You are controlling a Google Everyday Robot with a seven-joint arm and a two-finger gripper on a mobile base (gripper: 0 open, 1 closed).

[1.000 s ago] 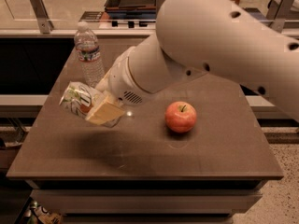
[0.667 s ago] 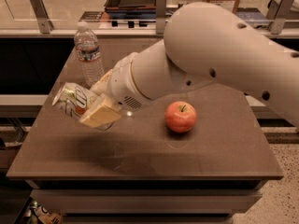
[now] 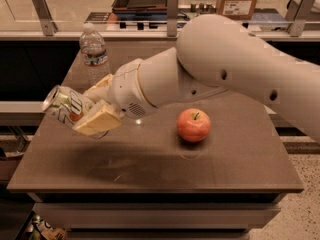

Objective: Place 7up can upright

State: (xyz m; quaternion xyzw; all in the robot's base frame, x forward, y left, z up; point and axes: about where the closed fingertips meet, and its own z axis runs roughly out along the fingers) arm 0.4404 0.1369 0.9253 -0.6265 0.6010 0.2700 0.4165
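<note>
The 7up can (image 3: 64,106) is white and silver with green lettering. It is tilted, its silver top pointing up and to the left, and held above the left part of the brown table (image 3: 150,159). My gripper (image 3: 92,109) is shut on the can, with one cream finger (image 3: 100,120) across its front and the other behind it. My big white arm reaches in from the right across the table.
A clear plastic water bottle (image 3: 94,54) stands upright at the table's back left, just behind the gripper. A red apple (image 3: 193,125) sits near the table's middle right. A counter with a rail and boxes runs behind the table.
The gripper has carried the can a little to the left, and the can's top now tilts more upward.
</note>
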